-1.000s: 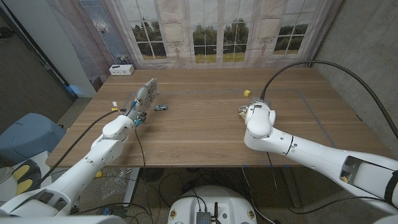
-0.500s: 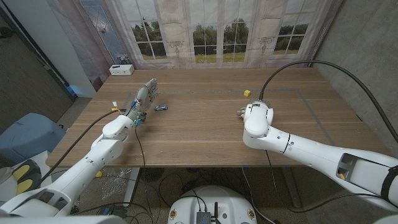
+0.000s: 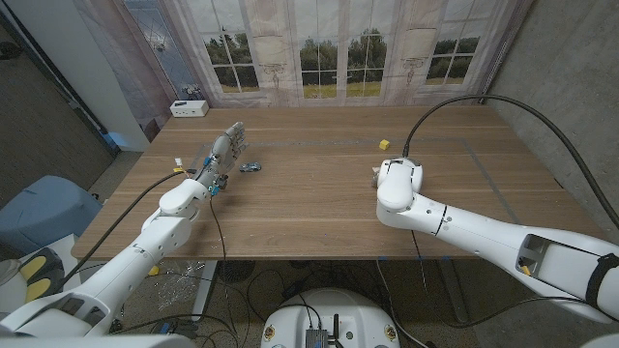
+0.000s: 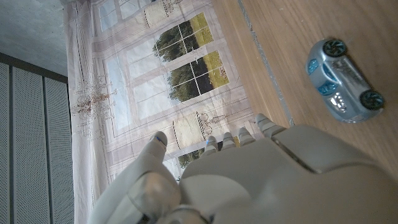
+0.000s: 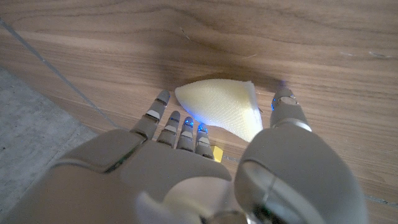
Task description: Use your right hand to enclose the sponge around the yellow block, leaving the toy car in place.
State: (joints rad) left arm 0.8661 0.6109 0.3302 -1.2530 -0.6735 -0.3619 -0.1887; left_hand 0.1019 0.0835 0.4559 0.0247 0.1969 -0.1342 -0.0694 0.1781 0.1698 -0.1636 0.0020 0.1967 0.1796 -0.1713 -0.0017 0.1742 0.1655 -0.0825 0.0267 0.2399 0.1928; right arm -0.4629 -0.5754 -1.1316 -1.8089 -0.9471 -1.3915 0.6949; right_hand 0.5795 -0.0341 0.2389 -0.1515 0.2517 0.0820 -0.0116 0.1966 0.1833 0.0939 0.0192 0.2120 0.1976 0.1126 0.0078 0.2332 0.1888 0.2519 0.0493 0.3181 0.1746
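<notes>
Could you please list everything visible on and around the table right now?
Sponge: one, pale yellow, on the table between the right hand's fingers and thumb.
Yellow block: one, yellow, far side, beyond the right hand.
Toy car: one, silver-blue, beside the left hand.
White box: one, table's far left corner.
Table: one, wooden.
Left hand: one, grey, holding nothing.
Right hand: one, grey, reaching around the sponge.

— Where's your head view? 
— High, looking down over the whole counter (image 3: 319,184) toward the windows.

— And your wrists? 
— Each sits close behind its own hand; the left shares the car (image 4: 341,91) with the head view (image 3: 250,166), the right the sponge (image 5: 221,107).
</notes>
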